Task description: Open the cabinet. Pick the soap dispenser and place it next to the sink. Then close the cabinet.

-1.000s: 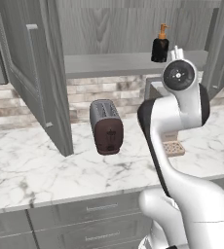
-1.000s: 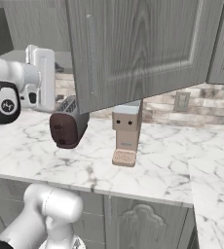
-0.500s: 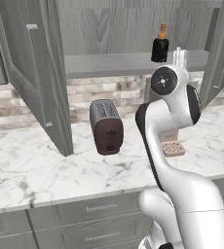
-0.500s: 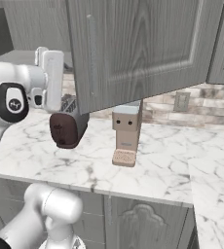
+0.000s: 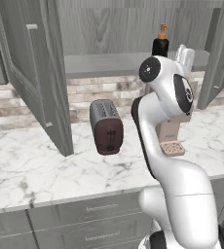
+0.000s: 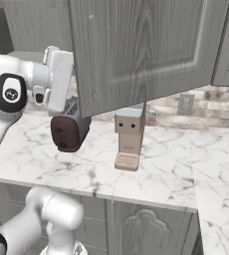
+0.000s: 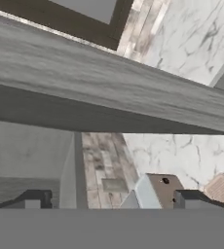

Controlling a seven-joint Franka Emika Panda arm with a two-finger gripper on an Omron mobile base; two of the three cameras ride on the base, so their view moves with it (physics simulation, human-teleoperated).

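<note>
1. Both doors of the cabinet (image 5: 41, 82) stand swung out, but I judge the opening step is still under way.
2. The soap dispenser (image 5: 160, 44) stands upright on the cabinet shelf (image 5: 109, 64), just behind the raised hand, not yet taken.
3. The gripper (image 7: 109, 202) is spread wide with nothing between its fingertips (image 7: 33, 200), looking past the shelf edge down at the counter (image 5: 46, 165).

We're in a rendered home kitchen: white marble countertop (image 5: 31, 165), grey wood-grain wall cabinet (image 5: 41, 73) with doors open, brick-tile backsplash (image 5: 84, 97), dark brown toaster (image 5: 106, 129), grey drawer fronts (image 5: 84, 214) below.
</note>
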